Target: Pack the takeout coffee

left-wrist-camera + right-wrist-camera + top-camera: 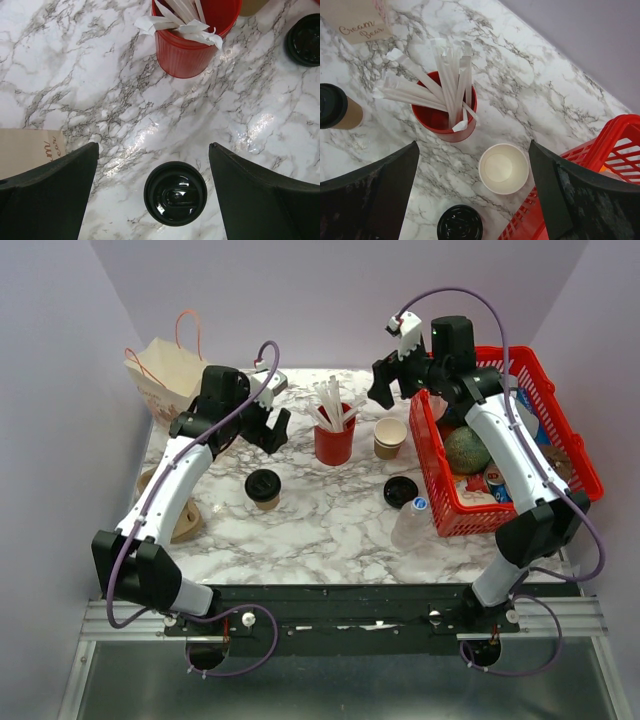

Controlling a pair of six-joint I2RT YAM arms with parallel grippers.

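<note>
Your left jaws stand wide open and hold nothing. The left gripper (pixel 268 427) hangs above the table (pixel 330 530). In its wrist view the coffee cup (pixel 175 193) sits low between the two black fingers (pixel 50 192) and touches neither one. Your right jaws are wide open too, with nothing in them. The right gripper (pixel 385 385) hangs high near the back, above the open cup (pixel 503 168).

Nothing is packed yet. The coffee cup stands on the table, toward the left, well apart from both places it could go.

Look across from left to right:
- Far left, at the back, is the paper bag (pixel 165 375).
- Next comes the coffee cup.
- Then the red cup (pixel 334 443), full of straws.
- Then the open cup.
- Then the loose lid (pixel 401 491).
- On the right is the red basket (pixel 470 512).

I think the paper bag is where the coffee should go. But the pictures do not say for sure if it is the bag or the basket. So all the work is left for you: close on the cup, lift it, carry it over and set it down inside.

The coffee cup stands straight up. Its long line runs up and down, with the black lid on top and the tan bottom on the table. The lid may have a small sip hole, but it is too dark to tell which way that faces.
</note>
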